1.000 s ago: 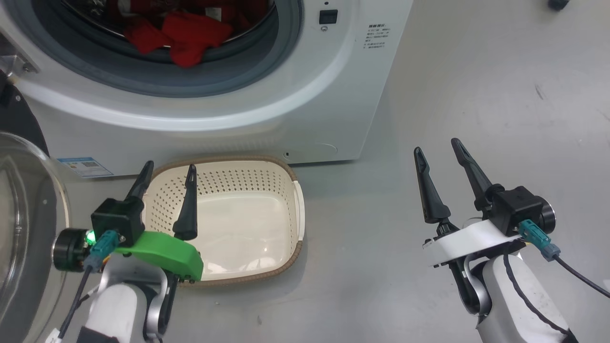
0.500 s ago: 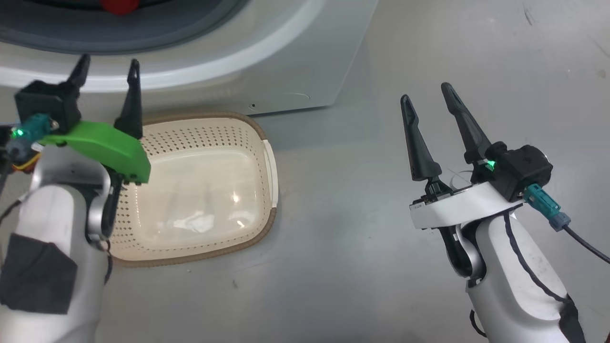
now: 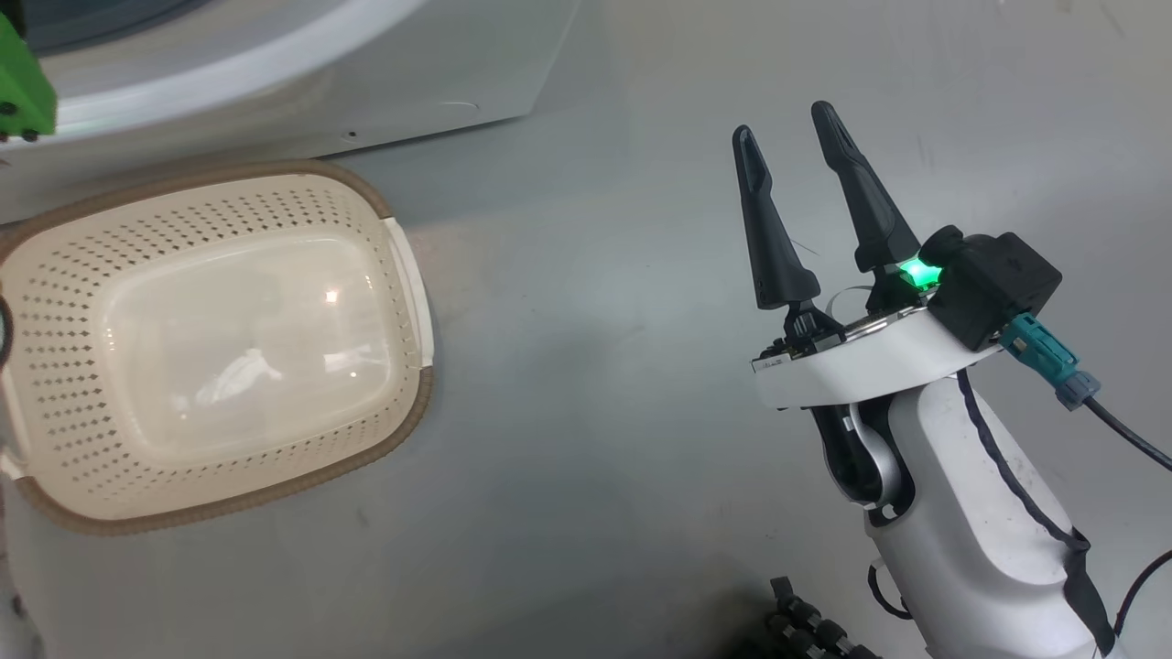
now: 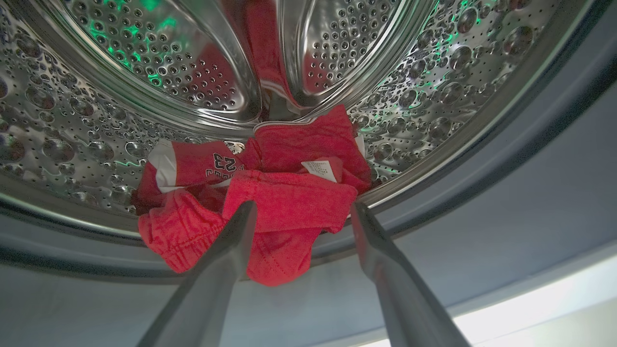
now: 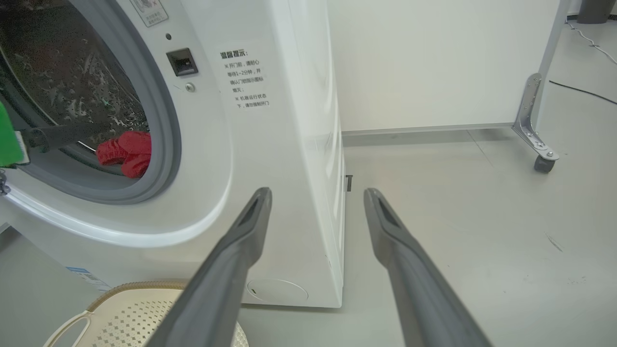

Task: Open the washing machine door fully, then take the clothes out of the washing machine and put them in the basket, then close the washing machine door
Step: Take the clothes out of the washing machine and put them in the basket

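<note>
You have the left gripper (image 4: 303,207) aimed into the washing machine (image 5: 270,144), its two long, dark, tapered fingers spread wide with nothing clamped between them. In the left wrist view their tips sit at either side of the front fold of the clothes (image 4: 289,202), and you cannot tell whether they touch the fabric. The clothes are a crumpled heap of soft red knit with white trim, a white care tag and dark printed numerals. They lie low in the centre of that frame, at the front lip of the drum (image 4: 144,58), and the lowest fold droops over the smooth grey rubber ring (image 4: 506,193). The drum is shiny steel, embossed with round bumps and pierced with small holes. In the head view the right gripper (image 3: 783,121) stands at the right of the frame over the bare grey floor (image 3: 595,412), its fingers parted and empty. The basket (image 3: 427,403) sits at the left of that frame, just in front of the machine's glossy white base. It is a rounded rectangle of cream plastic with perforated walls, a brown woven-look rim and a smooth glossy bottom, with nothing in it.
</note>
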Controlling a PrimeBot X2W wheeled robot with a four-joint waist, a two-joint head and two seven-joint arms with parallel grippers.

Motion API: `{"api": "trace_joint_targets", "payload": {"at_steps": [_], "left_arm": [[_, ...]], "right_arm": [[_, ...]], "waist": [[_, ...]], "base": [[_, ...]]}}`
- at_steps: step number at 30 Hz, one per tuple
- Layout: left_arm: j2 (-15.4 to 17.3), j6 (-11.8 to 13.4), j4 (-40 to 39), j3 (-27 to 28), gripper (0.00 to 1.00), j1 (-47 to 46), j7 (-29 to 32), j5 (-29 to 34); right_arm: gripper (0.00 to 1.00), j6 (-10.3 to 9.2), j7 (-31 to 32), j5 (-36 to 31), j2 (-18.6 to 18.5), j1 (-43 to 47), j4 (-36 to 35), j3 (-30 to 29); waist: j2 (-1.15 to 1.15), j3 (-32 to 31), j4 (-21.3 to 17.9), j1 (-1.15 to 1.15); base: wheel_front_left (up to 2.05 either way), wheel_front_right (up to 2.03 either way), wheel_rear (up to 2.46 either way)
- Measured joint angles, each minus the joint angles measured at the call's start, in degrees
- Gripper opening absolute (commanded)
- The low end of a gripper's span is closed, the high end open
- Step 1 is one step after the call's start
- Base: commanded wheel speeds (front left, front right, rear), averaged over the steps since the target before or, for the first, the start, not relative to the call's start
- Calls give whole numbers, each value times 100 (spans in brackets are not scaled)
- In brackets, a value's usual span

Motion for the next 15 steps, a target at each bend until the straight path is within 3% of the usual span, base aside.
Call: {"api": "trace_joint_targets", "payload": {"at_steps": [5,15], "left_arm": [[256,-40,281,156,100,-399,145,15],[409,-42,771,294,100,-1142,182,0]], "right_arm": [[100,-57,0,158,4,-111,-11,137],[100,-149,0,305,10,-236,-36,280]], "waist": [[0,217,-325,0],[0,547,-769,0]], "base": [[0,0,0],[0,0,0]]}}
